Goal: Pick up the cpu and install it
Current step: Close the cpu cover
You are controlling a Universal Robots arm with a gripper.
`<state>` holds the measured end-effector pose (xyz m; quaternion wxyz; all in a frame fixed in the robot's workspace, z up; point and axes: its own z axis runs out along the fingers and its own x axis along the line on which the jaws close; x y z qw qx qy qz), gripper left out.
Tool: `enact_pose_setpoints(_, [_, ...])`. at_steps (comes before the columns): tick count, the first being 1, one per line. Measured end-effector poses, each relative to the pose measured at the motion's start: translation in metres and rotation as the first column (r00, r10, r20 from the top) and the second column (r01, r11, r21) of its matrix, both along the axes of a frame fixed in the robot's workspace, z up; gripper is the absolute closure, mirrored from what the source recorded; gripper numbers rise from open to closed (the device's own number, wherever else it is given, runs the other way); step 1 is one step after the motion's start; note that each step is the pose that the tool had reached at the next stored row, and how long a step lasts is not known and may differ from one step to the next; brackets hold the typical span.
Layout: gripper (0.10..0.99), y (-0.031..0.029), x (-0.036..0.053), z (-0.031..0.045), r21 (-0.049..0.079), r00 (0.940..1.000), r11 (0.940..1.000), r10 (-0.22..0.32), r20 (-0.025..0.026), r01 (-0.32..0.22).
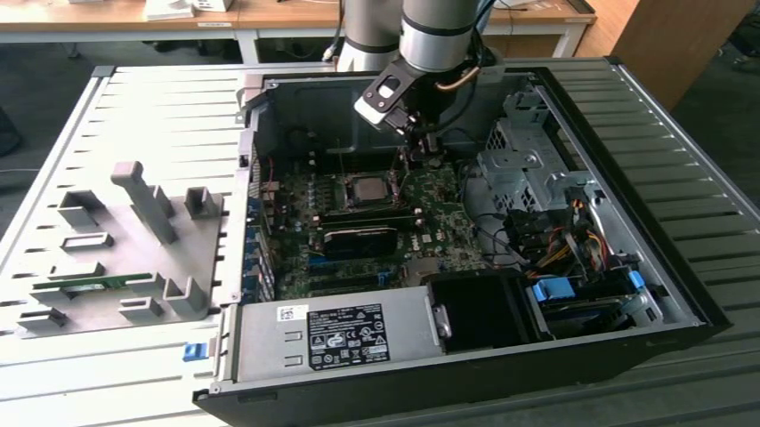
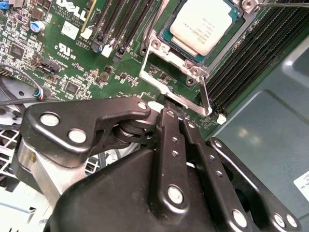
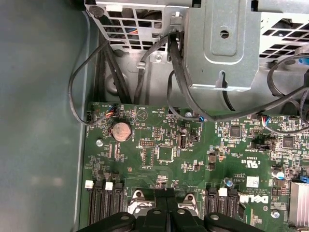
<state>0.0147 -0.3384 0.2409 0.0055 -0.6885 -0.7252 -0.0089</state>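
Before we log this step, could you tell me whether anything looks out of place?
The cpu looks seated flat, but the metal retention frame beside it stands swung open rather than clamped over it.

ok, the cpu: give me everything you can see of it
The cpu is a flat square chip with a silver-grey metal top, faint print and a thin darker rim. It lies flat and uncovered in the socket frame on the green motherboard. The gripper sits beside the frame, clear of the chip.
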Motion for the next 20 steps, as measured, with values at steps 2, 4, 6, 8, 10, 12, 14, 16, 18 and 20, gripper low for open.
enact_pose_setpoints(2, [0.965, 0.0000, -0.0007, 0.0000, 0.000, 1.0000, 1.0000, 0.000, 0.0000, 0.000])
enact_pose_setpoints(4, [0.965, 0.0000, -0.0013, 0.0000, 0.000, 1.0000, 1.0000, 0.000, 0.0000, 0.000])
enact_pose_setpoints(6, [0.965, 0.0000, -0.0020, 0.0000, 0.000, 1.0000, 1.0000, 0.000, 0.0000, 0.000])
enact_pose_setpoints(8, [0.965, 0.0000, -0.0027, 0.0000, 0.000, 1.0000, 1.0000, 0.000, 0.0000, 0.000])
enact_pose_setpoints(10, [0.965, 0.0000, -0.0034, 0.0000, 0.000, 1.0000, 1.0000, 0.000, 0.0000, 0.000])
enact_pose_setpoints(12, [0.965, 0.0000, -0.0039, -0.0001, 0.000, 1.0000, 1.0000, 0.000, 0.0000, 0.000])
enact_pose_setpoints(14, [0.965, 0.0000, -0.0044, -0.0001, 0.000, 1.0000, 1.0000, 0.000, 0.0000, 0.000])
enact_pose_setpoints(16, [0.965, 0.0000, -0.0049, -0.0001, 0.000, 1.0000, 1.0000, 0.000, 0.0000, 0.000])
enact_pose_setpoints(18, [0.965, 0.0000, -0.0053, -0.0001, 0.000, 1.0000, 1.0000, 0.000, 0.0000, 0.000])
enact_pose_setpoints(20, [0.965, 0.0000, -0.0059, -0.0001, 0.000, 1.0000, 1.0000, 0.000, 0.0000, 0.000])
